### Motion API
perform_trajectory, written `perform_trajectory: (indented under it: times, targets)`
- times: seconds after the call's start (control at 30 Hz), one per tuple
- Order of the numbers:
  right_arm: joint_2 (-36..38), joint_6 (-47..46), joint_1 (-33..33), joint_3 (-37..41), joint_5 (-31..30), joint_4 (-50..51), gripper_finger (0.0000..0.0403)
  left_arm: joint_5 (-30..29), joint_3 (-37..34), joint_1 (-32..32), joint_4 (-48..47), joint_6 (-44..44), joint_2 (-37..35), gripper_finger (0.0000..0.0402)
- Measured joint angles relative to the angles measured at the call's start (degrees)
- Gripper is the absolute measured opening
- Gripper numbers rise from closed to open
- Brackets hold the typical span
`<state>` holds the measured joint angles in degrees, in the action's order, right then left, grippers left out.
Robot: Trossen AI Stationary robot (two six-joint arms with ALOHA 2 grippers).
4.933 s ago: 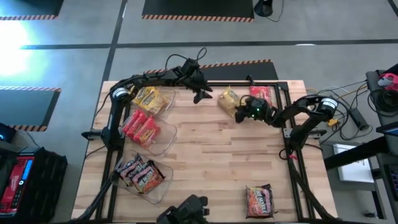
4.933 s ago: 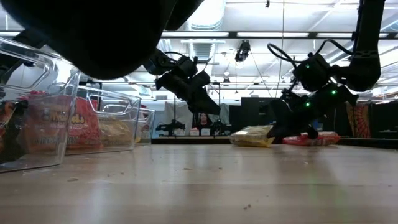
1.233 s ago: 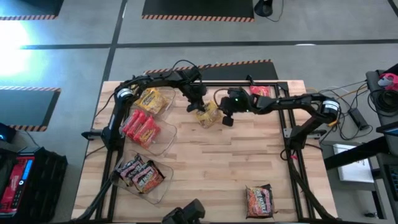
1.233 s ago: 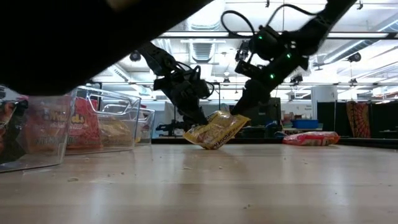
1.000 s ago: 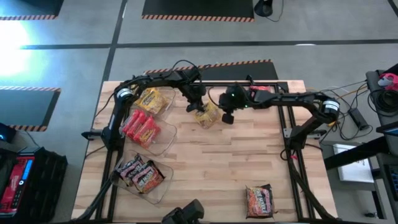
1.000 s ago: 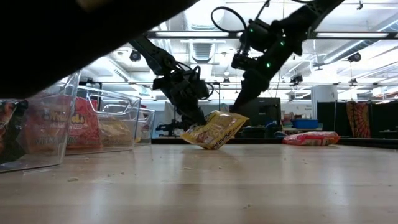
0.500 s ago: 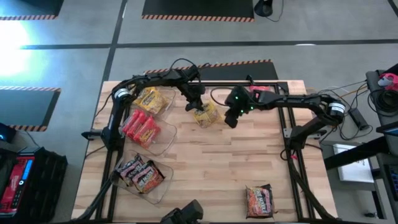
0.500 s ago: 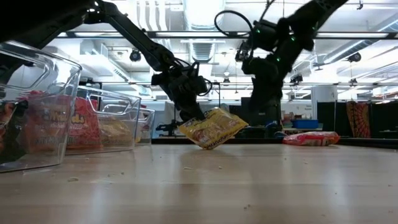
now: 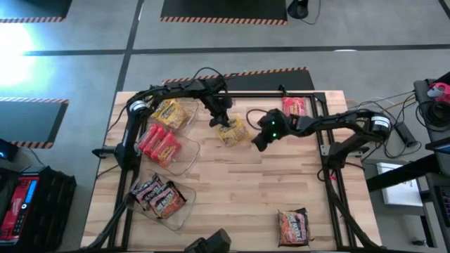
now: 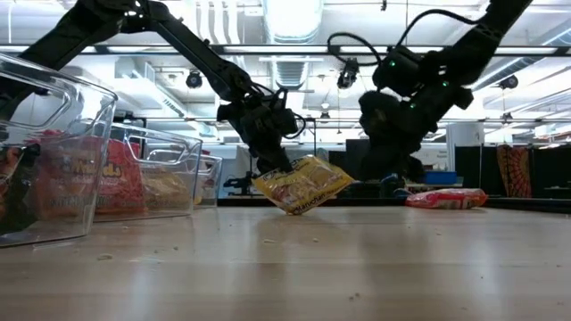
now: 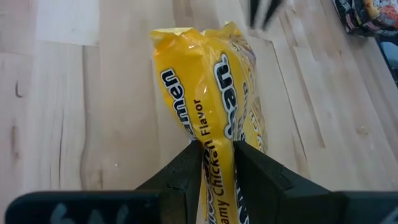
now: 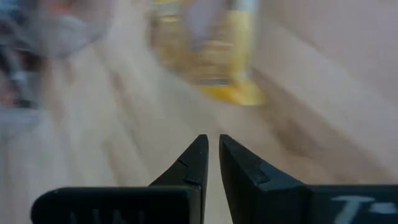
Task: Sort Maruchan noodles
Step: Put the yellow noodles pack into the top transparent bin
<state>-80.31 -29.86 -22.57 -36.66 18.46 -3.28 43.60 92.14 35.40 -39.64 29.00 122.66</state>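
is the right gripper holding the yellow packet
No, the right gripper is shut on nothing; the yellow packet is pinched by the left gripper.

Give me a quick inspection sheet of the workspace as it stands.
Surface: wooden table, a few crumbs.
Job's things: yellow packet lifted at one end; red packet at the far edge; dark packet near the front; sorted packets in three clear bins.
Clutter: nothing seen.
Grippers: left gripper shut on yellow packet; right gripper shut, empty, beside it.
Cables: loops on both arms; more right of the table.
Surroundings: striped floor mats, lab room behind.
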Motion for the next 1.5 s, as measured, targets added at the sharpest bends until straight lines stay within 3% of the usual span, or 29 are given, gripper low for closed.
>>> perform_trajectory:
  times: [0.33, 0.7, 0.97, 1.5]
  targets:
    - [-5.9, -0.4, 2.2, 1.3, -3.2, -10.9, 0.0028, 0.0, 0.0, -0.5, 0.8, -1.5, -0.3, 0.0079]
    - [-17.5, 0.1, 2.2, 1.3, -4.0, -26.6, 0.0028, 0.1, 0.0, -2.2, 0.8, -1.5, -0.7, 0.0079]
    - [-19.4, 1.4, 2.3, 1.3, -6.3, -28.8, 0.0028, 0.0, 0.0, -3.0, -0.5, -5.7, -0.7, 0.0082]
    - [-19.5, 8.2, 2.3, 0.6, -8.7, -28.3, 0.0028, -0.7, 0.0, -4.3, 2.6, -16.9, -0.5, 0.0192]
